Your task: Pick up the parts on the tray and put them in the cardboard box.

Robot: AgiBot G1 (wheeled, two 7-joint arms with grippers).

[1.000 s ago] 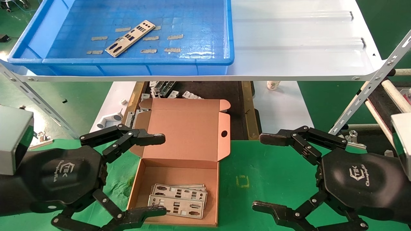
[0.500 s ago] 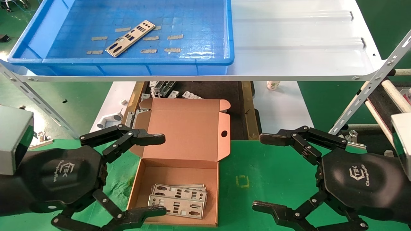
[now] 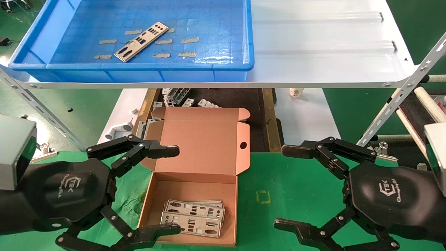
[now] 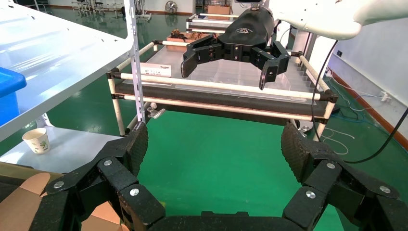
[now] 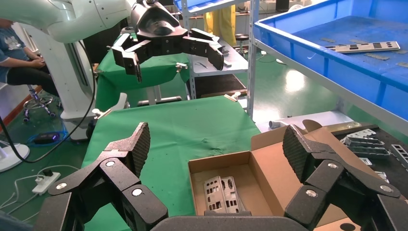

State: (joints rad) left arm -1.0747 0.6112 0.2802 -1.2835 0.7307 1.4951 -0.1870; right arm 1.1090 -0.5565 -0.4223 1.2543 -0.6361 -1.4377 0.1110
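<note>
One silver punched plate (image 3: 140, 41) lies at a slant on the floor of the blue tray (image 3: 146, 65) on the white shelf; it also shows in the right wrist view (image 5: 365, 46). The cardboard box (image 3: 190, 190) stands open on the green mat with a few plates (image 3: 192, 218) stacked inside, also seen in the right wrist view (image 5: 219, 194). My left gripper (image 3: 174, 190) is open and empty at the box's left side. My right gripper (image 3: 284, 186) is open and empty to the right of the box.
The white ribbed shelf (image 3: 324, 45) overhangs the space behind the box. Below it, spare metal parts (image 3: 177, 97) and a white pipe fitting (image 3: 118, 130) lie on a lower surface. A paper cup (image 3: 296, 92) stands beyond the mat. A slotted rack post (image 3: 400, 101) slants at right.
</note>
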